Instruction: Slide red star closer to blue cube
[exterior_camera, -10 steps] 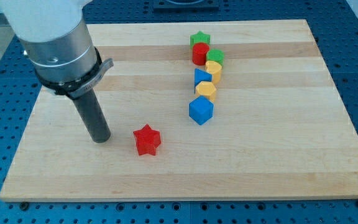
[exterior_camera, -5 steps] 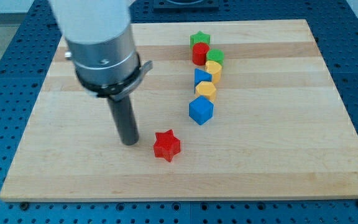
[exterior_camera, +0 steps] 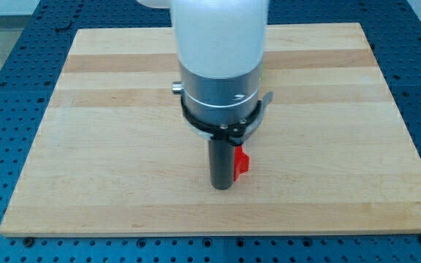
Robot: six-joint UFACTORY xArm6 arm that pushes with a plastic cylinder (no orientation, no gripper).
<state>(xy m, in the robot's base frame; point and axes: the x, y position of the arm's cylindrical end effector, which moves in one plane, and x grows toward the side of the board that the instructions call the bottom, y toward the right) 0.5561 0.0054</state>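
Note:
My tip [exterior_camera: 223,187] rests on the wooden board [exterior_camera: 86,146] well below its middle. The red star [exterior_camera: 241,163] shows only as a small red sliver sticking out from behind the rod's right side, touching it. The rest of the star is hidden by the rod. The blue cube is not visible; the arm's large silver and white body covers the place where it stood.
The arm's body [exterior_camera: 220,66] blocks the middle of the view, hiding the column of green, red, yellow and blue blocks. Blue perforated table [exterior_camera: 6,88] surrounds the board.
The rod has swept to the right, pushing the red star right and slightly up. The arm's body now covers the block column that was visible before.

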